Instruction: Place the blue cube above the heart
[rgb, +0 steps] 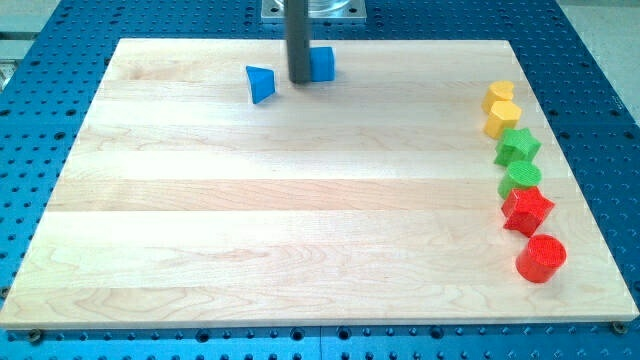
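Note:
The blue cube (322, 64) lies near the view's top edge of the wooden board (300, 200), a little left of centre. My tip (299, 79) stands just at the cube's left side, touching or nearly touching it, and the rod hides the cube's left edge. The yellow heart (499, 95) lies far off at the view's right, topmost in a column of blocks.
A blue triangular block (260, 83) lies left of my tip. Below the heart in the right-hand column lie a yellow block (502, 119), a green star (518, 147), a green block (522, 177), a red star (527, 209) and a red cylinder (541, 258).

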